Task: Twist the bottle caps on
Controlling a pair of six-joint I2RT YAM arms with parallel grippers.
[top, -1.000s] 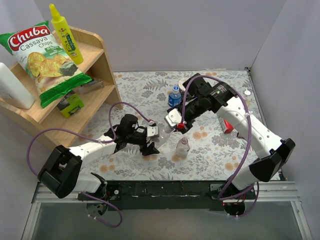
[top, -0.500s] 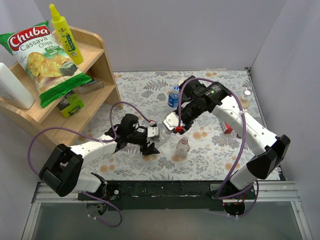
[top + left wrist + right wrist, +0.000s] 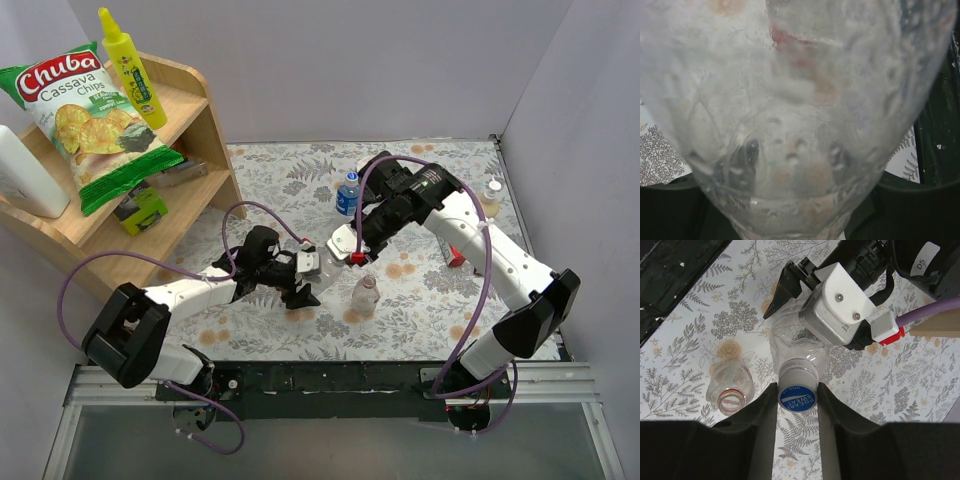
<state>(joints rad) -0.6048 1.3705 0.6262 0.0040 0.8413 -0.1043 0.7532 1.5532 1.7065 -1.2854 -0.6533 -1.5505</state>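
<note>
My left gripper (image 3: 305, 278) is shut on a clear bottle (image 3: 323, 266) and holds it tilted above the flowered table. The bottle fills the left wrist view (image 3: 800, 120). A blue-topped cap (image 3: 797, 399) sits on its neck. My right gripper (image 3: 796, 387) is shut on that cap, one pad touching each side; it also shows in the top view (image 3: 338, 260). An uncapped clear bottle (image 3: 365, 293) with a red neck ring stands just in front, to the left of the cap in the right wrist view (image 3: 732, 390). Another bottle (image 3: 348, 192) with a blue cap stands behind.
A small clear bottle (image 3: 492, 196) stands by the right wall. A red thing (image 3: 455, 256) lies partly under my right arm. A wooden shelf (image 3: 205, 150) at the left holds a chips bag (image 3: 85, 115) and a yellow squeeze bottle (image 3: 130, 65).
My right gripper has closed on the held bottle's cap. My left gripper has stayed almost still with its bottle.
</note>
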